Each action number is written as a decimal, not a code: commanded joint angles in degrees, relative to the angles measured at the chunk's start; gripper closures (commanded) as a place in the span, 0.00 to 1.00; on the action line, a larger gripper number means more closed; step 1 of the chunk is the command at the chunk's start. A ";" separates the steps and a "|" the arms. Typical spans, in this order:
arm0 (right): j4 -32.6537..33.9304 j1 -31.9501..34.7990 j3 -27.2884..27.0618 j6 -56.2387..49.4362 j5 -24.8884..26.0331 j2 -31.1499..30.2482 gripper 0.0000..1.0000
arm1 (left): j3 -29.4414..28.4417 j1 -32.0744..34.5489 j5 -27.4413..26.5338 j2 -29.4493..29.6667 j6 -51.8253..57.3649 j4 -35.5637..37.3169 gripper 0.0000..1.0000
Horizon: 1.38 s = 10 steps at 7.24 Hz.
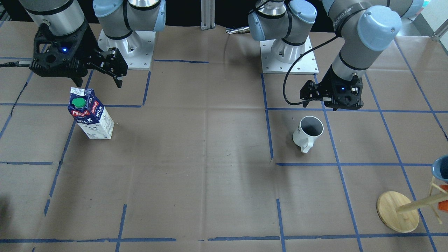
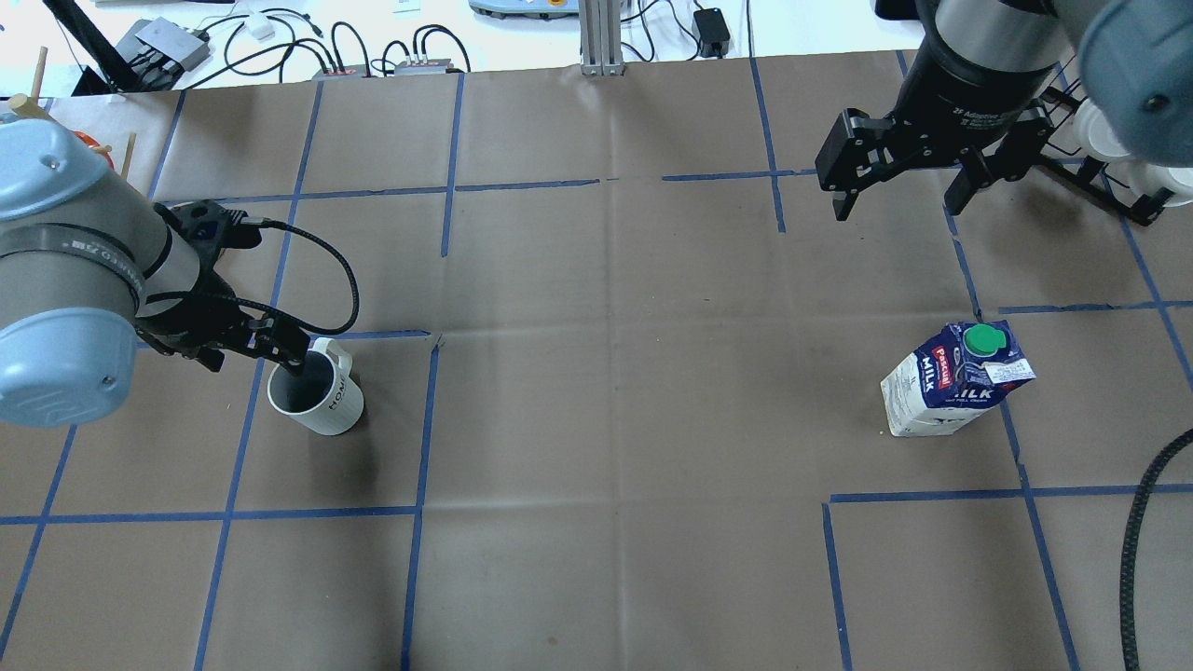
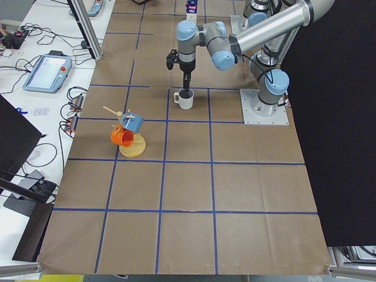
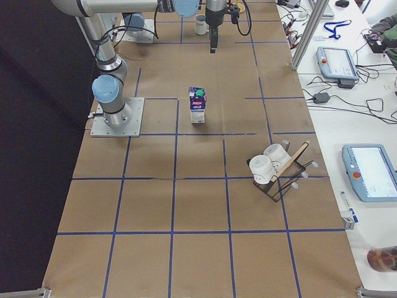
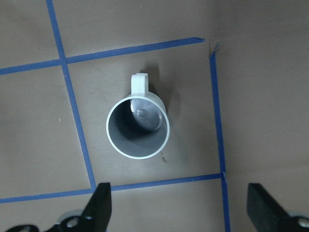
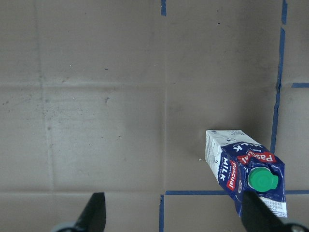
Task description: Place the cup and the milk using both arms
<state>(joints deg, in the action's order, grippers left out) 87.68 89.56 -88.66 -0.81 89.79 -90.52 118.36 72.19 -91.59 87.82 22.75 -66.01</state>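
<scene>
From overhead, the cup [image 2: 317, 399] stands upright on the left part of the table [image 2: 596, 419]. The left gripper [image 2: 280, 352] hangs over the cup's far rim, opposite the handle. The right gripper [image 2: 897, 205], spread wide, hangs beyond the upright milk [image 2: 951, 391], well apart from it.

In the front-facing view, each item sits nearer the camera than its gripper.

The left wrist view shows the cup's mouth centred ahead of widely parted fingers [image 5: 99, 205], untouched.

In the right wrist view the milk sits low and to the right, near one spread finger, and nothing is gripped.
</scene>
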 commanded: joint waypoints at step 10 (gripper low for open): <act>0.21 0.00 -0.19 -0.77 0.04 0.26 0.00 | 1.08 -2.40 0.62 11.85 -0.60 7.73 1.00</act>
<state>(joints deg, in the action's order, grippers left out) 87.84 89.56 -88.83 -1.55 89.82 -90.27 119.56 69.79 -91.41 99.55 22.27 -58.34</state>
